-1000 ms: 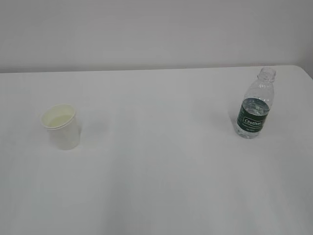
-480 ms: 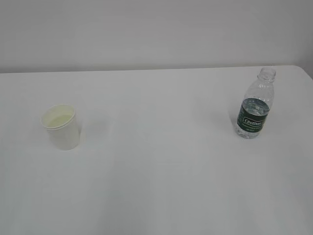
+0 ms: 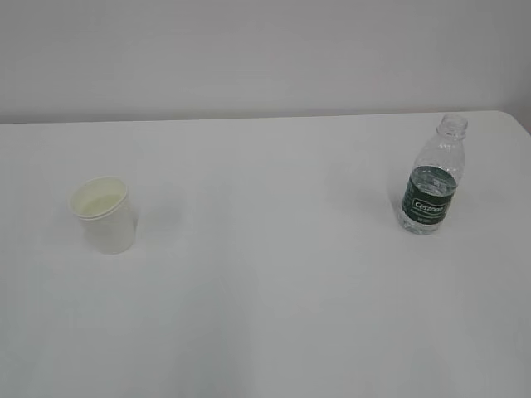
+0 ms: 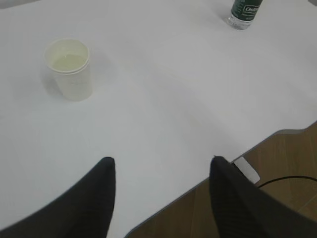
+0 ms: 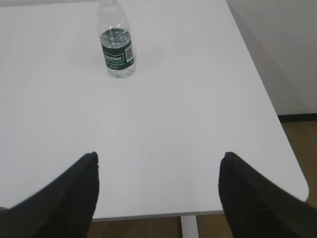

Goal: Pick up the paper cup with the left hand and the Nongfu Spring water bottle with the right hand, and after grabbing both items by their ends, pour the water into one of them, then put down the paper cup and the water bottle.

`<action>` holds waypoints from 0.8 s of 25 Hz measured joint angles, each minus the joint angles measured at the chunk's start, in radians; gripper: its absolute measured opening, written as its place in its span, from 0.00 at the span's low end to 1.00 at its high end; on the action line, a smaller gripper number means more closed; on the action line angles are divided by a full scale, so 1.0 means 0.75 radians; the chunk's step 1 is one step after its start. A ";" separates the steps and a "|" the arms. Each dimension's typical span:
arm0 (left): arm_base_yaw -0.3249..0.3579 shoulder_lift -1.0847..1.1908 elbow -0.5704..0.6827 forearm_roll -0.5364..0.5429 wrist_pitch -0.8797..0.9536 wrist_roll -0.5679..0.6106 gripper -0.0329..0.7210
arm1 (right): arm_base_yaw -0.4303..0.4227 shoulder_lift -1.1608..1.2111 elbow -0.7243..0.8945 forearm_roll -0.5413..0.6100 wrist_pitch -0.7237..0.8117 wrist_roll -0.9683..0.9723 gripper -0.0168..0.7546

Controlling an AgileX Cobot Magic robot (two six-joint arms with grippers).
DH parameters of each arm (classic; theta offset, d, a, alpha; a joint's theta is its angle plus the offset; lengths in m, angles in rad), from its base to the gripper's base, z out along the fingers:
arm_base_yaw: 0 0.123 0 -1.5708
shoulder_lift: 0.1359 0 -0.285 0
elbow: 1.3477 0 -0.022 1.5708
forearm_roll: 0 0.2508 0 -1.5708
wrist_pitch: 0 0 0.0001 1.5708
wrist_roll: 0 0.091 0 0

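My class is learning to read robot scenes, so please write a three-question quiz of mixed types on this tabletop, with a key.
1. True or false: the paper cup is lying on its side.
2. Multiple choice: in the exterior view, the C'estbon water bottle stands A) left of the cup, B) right of the cup, C) inside the cup.
3. Short answer: is either the left gripper or the right gripper holding anything?

Key
1. False; it stands upright on the white table, mouth up.
2. B.
3. No; both are open and well short of the cup and bottle.
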 joint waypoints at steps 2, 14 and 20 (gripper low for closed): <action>0.000 -0.010 0.000 -0.001 -0.003 0.000 0.61 | 0.000 -0.003 0.016 0.000 0.011 0.000 0.76; 0.000 -0.022 0.000 -0.004 -0.003 0.000 0.61 | 0.000 -0.003 0.077 -0.019 -0.020 0.001 0.76; 0.000 -0.022 0.000 0.056 -0.003 0.000 0.60 | 0.000 -0.003 0.089 -0.045 -0.050 0.003 0.76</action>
